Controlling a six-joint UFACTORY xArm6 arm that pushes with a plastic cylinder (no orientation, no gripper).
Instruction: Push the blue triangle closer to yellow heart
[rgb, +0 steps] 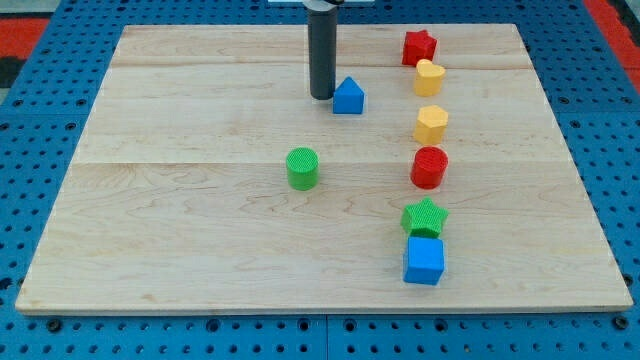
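Blue cube (424, 260) nearest. Tip (321, 96) touches blue triangle (348, 96); yellow heart (429, 76) near, gap remaining. No gripper fitted.

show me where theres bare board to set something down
Free: the whole view's left, beyond the green cylinder, and the bottom strip left of the blue cube. Crowded: the right-hand column from red star to blue cube, and around my tip beside the blue triangle.

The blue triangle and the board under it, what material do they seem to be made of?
The blue triangle looks like matte plastic, possibly 3D-printed: its colour is flat and even, though its surface is too small to read. The board looks like pale, unvarnished wood: grain lines and plank seams show. My tip stands just at the triangle's left.
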